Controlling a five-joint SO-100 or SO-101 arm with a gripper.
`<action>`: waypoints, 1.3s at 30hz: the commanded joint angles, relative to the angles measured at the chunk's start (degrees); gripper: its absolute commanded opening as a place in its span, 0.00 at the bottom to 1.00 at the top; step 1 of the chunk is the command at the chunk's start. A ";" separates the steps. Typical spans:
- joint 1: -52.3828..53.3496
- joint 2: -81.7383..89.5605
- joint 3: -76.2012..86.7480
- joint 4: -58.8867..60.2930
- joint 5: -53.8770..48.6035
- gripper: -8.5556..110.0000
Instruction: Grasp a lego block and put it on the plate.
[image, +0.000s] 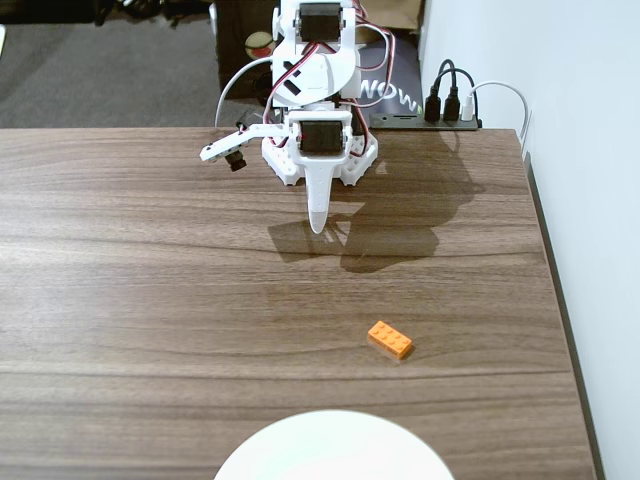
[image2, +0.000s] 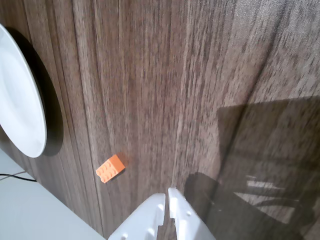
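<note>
The brick (image: 390, 339) lay flat on the desk (image: 140, 280) — right of centre in the fixed view, alone, between the arm and the plate (image: 335, 447) at the near edge. The fingers (image: 318, 222) hung together, tips touching in the wrist view, well apart from the brick (image2: 110, 168) — nothing was held between them
</note>
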 joint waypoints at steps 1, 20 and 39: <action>-0.44 0.18 -0.26 0.09 -0.53 0.08; -7.91 0.18 -0.26 0.00 -4.75 0.08; -16.35 -0.09 -0.26 -0.18 -7.03 0.08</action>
